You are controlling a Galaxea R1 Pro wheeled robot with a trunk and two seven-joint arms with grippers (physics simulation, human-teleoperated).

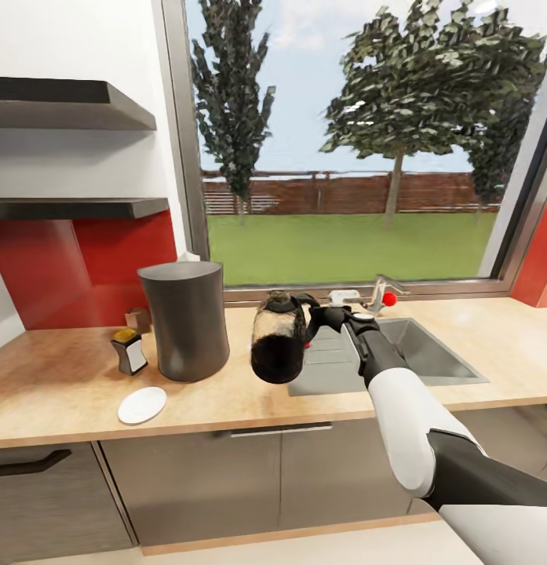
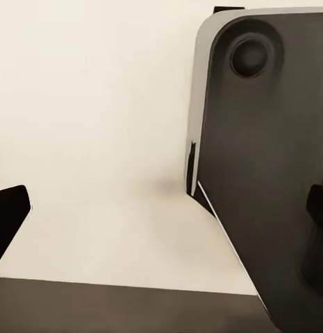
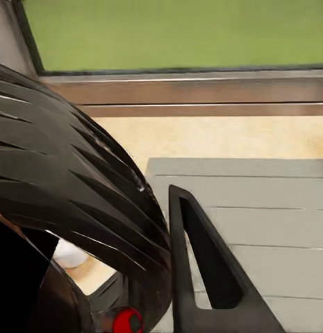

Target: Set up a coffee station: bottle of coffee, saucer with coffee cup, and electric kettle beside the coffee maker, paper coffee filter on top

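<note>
Kettle: your right gripper (image 1: 316,318) grips the electric kettle (image 1: 277,337) by its black handle, glass jug tilted, dark below.
Left gripper: you cannot tell its state.

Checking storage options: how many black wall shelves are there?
2: the thicker upper shelf and the thinner kitchen shelf below it, both left of the window. More may lie beyond the frame.

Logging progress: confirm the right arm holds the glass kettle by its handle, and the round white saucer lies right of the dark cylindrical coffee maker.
Wrong side. In the head view the round white saucer lies left of the dark cylindrical coffee maker. The kettle part holds.
</note>
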